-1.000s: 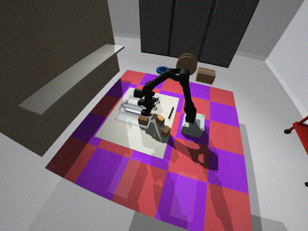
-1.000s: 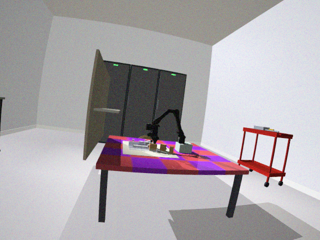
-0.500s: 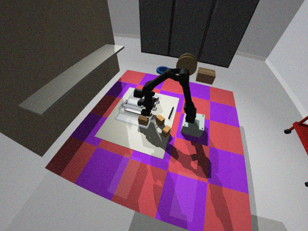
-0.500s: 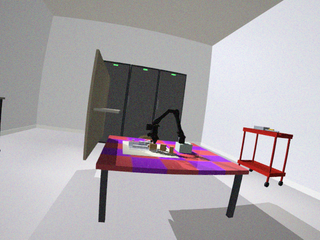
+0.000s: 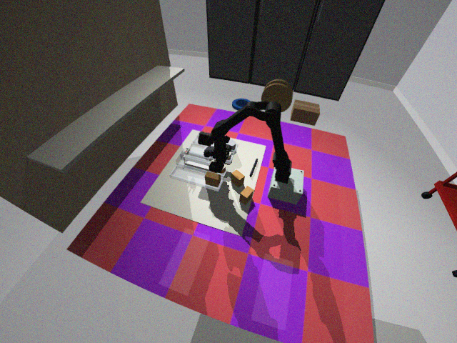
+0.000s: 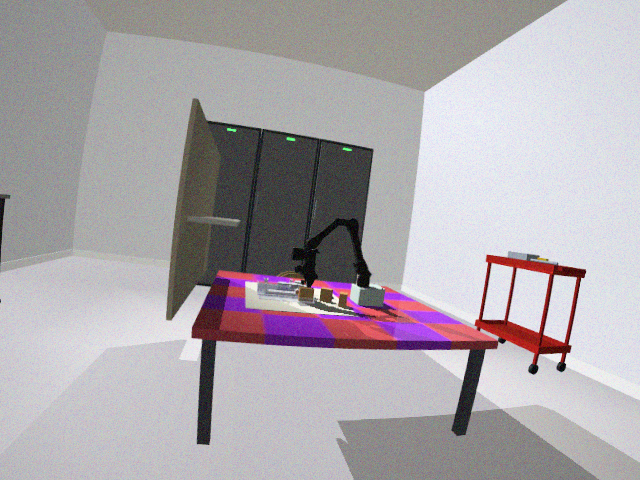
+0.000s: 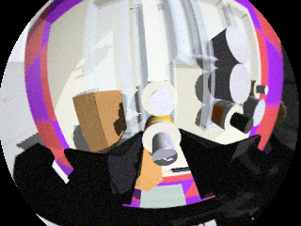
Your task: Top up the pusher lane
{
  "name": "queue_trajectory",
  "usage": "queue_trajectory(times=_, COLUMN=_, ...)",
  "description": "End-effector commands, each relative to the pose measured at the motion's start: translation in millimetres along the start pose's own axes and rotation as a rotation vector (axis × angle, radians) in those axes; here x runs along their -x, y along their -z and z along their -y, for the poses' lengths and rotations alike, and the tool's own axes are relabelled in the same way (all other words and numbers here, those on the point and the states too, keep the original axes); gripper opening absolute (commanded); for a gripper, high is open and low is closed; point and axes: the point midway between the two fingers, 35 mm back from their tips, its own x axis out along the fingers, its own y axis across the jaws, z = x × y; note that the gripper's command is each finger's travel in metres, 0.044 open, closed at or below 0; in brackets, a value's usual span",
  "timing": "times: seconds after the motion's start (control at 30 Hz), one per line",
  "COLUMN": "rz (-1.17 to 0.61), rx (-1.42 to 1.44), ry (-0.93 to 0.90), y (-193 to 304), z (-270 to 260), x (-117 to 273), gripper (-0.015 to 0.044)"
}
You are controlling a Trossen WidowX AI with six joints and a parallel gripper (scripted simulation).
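My gripper point(image 7: 160, 134) point(image 5: 218, 168) point(image 6: 309, 283) is shut on an amber jar with a white lid and grey knob point(image 7: 163, 143). The held jar looks upright. Directly behind it, in line and very close, the matching lane jar point(image 7: 160, 97) stands in the middle lane point(image 7: 155, 42), with a white lid and grey knob; a strip of amber shows between the two lids. Whether the jars touch is unclear. The held jar's base, the low front stop and the pusher plate's contact are hidden by lids and fingers. The top and exterior views are too small to show the jars' seating.
An orange-brown block point(image 7: 108, 120) point(image 5: 213, 179) is at the left lane's front; two more blocks point(image 5: 238, 177) point(image 5: 246, 193) lie nearer the arm's base. Dark jars with white lids point(image 7: 239, 82) fill the right side. Beside them is an amber jar with a black knob point(image 7: 225, 115). A black pen point(image 5: 253, 168) lies on the mat.
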Motion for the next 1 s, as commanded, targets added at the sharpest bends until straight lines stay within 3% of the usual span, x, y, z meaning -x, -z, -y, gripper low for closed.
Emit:
queue_trajectory(times=0.0, rz=0.034, rx=0.001, ry=0.002, y=-9.9, z=0.4, x=3.8, gripper=0.0)
queue_trajectory(times=0.97, rz=0.034, rx=0.001, ry=0.002, y=-13.8, z=0.4, x=4.1, gripper=0.0)
